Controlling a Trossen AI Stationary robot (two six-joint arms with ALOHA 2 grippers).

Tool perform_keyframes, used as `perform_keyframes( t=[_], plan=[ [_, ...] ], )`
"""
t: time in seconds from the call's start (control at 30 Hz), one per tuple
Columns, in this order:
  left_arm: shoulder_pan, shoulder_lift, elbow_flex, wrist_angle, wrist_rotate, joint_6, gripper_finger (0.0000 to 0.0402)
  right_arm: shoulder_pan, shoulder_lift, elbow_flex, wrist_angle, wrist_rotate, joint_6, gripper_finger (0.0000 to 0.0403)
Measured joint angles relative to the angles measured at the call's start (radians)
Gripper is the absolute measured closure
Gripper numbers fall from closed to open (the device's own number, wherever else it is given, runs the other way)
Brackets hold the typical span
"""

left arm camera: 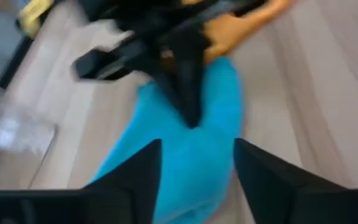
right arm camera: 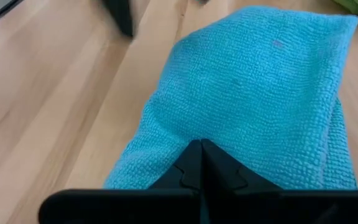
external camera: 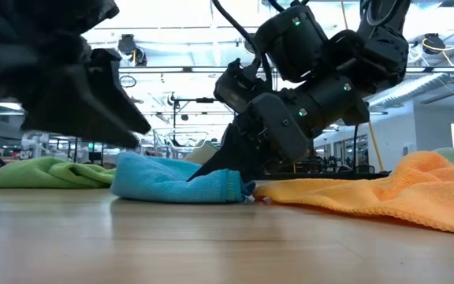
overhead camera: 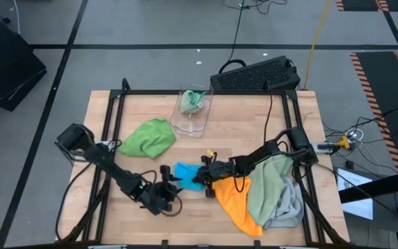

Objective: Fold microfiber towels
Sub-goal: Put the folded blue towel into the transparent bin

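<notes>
A pale wooden table point(overhead camera: 144, 111) fills the middle of the high view, framed by a thin black rail along its left, far and right edges. Near the far edge, a little left of centre, sits a clear plastic bin point(overhead camera: 200, 119). Just beyond the table's far right corner a black speckled case lies tilted on the grey floor. A yellow cable point(overhead camera: 318, 31) runs across the floor past the speckled case's right end, and a black cable point(overhead camera: 238, 31) leads away from its left end. Orange-and-black striped tape point(overhead camera: 373, 83) marks the floor to the right. A dark case point(overhead camera: 2, 66) sits on the floor at far left.
</notes>
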Motion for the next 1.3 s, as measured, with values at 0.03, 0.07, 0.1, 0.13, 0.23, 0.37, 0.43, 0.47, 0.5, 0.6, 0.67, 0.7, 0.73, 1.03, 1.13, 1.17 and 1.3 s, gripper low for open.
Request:
perform_keyframes(
  t=[0.03, 0.07, 0.1, 0.13, 0.23, 0.37, 0.43, 0.47, 0.5, 0.6, 0.67, 0.7, 0.73, 1.03, 1.13, 1.17, 1.3],
  plan=[
    [-0.004, 0.02, 0.006, 0.003, 0.009, 0.031, 0.0175, -0.003, 0.0, 0.0, 0.0, 0.0, 0.001, 0.0403],
    [-0.006, 0.037, 0.009, -0.006, 0.011, 0.058, 0.016, -0.005, 0.0, 0.0, -0.001, 0.0, 0.002, 0.0403],
    [-0.007, 0.055, 0.013, -0.014, 0.007, 0.08, 0.0145, -0.006, 0.0, 0.0, -0.004, 0.0, 0.002, 0.0403],
    [-0.006, 0.073, 0.018, -0.014, -0.002, 0.096, 0.0132, -0.008, 0.0, 0.0, -0.005, 0.0, 0.002, 0.0403],
    [0.009, 0.093, 0.025, -0.048, -0.007, 0.133, 0.0105, -0.012, 0.0, 0.0, -0.008, -0.002, 0.005, 0.0403],
    [0.06, 0.099, 0.029, -0.095, 0.029, 0.131, 0.011, -0.025, 0.0, 0.0, -0.008, -0.017, 0.013, 0.0403],
    [0.087, 0.098, 0.03, -0.101, 0.064, 0.148, 0.0133, -0.033, 0.0, 0.001, -0.008, -0.048, 0.017, 0.0403],
    [0.1, 0.098, 0.03, -0.102, 0.082, 0.157, 0.0149, -0.038, 0.0, 0.001, -0.008, -0.052, 0.017, 0.0403],
    [0.115, 0.098, 0.03, -0.102, 0.101, 0.167, 0.0167, -0.043, 0.0, 0.001, -0.009, -0.055, 0.022, 0.0403],
    [0.155, 0.096, 0.031, -0.121, 0.162, 0.176, 0.0232, -0.052, 0.0, 0.001, -0.007, -0.07, 0.024, 0.0403],
    [0.175, 0.096, 0.031, -0.139, 0.191, 0.173, 0.0283, -0.057, -0.007, 0.001, -0.007, -0.079, 0.023, 0.0403],
    [0.183, 0.097, 0.031, -0.145, 0.197, 0.173, 0.0309, -0.057, -0.017, 0.001, -0.019, -0.075, 0.023, 0.0403],
    [0.19, 0.097, 0.031, -0.15, 0.199, 0.174, 0.0334, -0.058, -0.029, 0.0, -0.031, -0.074, 0.021, 0.0403],
    [0.213, 0.055, 0.022, -0.18, 0.167, 0.175, 0.0379, -0.048, -0.298, -0.001, -0.373, 0.027, -0.105, 0.0384],
    [0.221, 0.008, 0.023, -0.172, 0.137, 0.177, 0.0392, -0.028, -0.417, -0.029, -0.454, 0.105, -0.147, 0.0374],
    [0.225, -0.011, 0.023, -0.171, 0.129, 0.177, 0.0393, -0.02, -0.459, -0.047, -0.466, 0.138, -0.158, 0.0372],
    [0.256, -0.101, 0.023, -0.163, 0.104, 0.216, 0.0384, 0.007, -0.618, -0.151, -0.472, 0.265, -0.168, 0.037]
  ],
)
